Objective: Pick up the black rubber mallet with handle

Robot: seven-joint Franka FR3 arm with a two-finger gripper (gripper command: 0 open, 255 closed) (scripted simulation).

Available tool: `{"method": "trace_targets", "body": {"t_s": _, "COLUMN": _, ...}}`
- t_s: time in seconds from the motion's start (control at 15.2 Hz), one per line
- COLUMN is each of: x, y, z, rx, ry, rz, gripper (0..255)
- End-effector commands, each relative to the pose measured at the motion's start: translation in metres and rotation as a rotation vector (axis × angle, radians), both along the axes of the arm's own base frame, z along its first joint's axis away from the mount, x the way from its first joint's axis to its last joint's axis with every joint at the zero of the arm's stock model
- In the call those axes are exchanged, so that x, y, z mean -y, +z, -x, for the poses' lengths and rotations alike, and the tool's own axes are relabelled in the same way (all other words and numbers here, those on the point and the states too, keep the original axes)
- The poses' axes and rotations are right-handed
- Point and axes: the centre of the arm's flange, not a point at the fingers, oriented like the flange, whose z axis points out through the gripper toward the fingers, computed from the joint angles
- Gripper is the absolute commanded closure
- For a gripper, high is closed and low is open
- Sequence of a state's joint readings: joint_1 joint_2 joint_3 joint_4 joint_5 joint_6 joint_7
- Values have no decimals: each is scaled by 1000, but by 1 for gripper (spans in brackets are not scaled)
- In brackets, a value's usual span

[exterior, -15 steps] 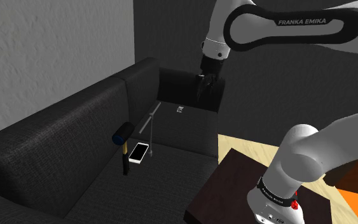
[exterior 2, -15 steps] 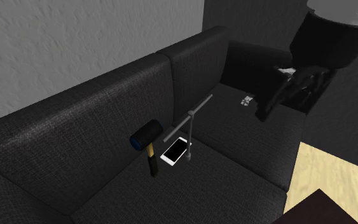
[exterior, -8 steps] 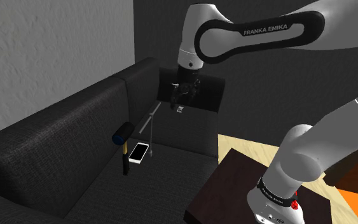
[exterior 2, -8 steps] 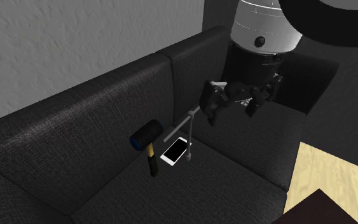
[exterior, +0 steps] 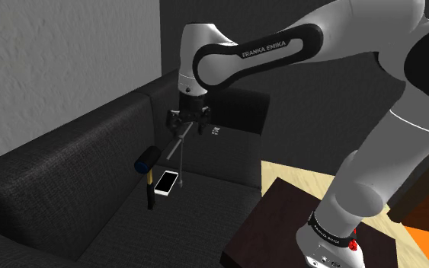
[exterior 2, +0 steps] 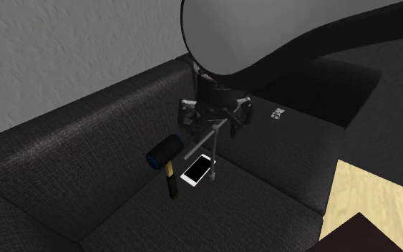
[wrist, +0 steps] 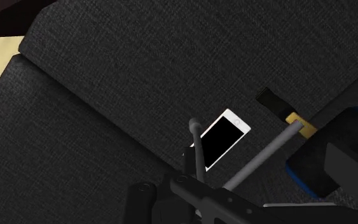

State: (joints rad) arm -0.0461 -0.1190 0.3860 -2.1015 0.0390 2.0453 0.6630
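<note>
Since the mallet carries a fat black head with a blue end face on a thin handle, yellow at the head and black further out, it likely handles head-heavy: stiff shaft, head slightly giving and not slippery. Best hold is probably across the handle close to the head, so it tips less; the head looks too wide for the fingers. It stands upright, head up, on the dark sofa seat, lower than the pincer and off to one side, past a grey metal bar and a white phone. Pincer hovers over the bar's upper end, fingers spread, gripping nothing. Arm reads FRANKA EMIKA; small white tag unreadable.
</note>
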Motion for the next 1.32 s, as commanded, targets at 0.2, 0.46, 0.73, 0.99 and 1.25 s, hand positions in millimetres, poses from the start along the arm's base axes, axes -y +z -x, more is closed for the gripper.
{"method": "trace_targets", "body": {"t_s": 0.2, "x": -27, "y": -31, "z": -53, "rx": -14, "ry": -115, "rz": -14, "gripper": 0}}
{"method": "trace_targets", "body": {"t_s": 0.46, "x": -47, "y": -55, "z": -97, "rx": -25, "ry": -203, "rz": -25, "gripper": 0}}
{"method": "trace_targets", "body": {"t_s": 0.73, "x": -59, "y": -77, "z": -128, "rx": -32, "ry": -264, "rz": -32, "gripper": 0}}
{"method": "trace_targets", "body": {"t_s": 0.99, "x": -59, "y": -98, "z": -128, "rx": -32, "ry": -264, "rz": -32, "gripper": 0}}
{"method": "trace_targets", "body": {"t_s": 1.25, "x": -59, "y": -112, "z": -128, "rx": -32, "ry": -264, "rz": -32, "gripper": 0}}
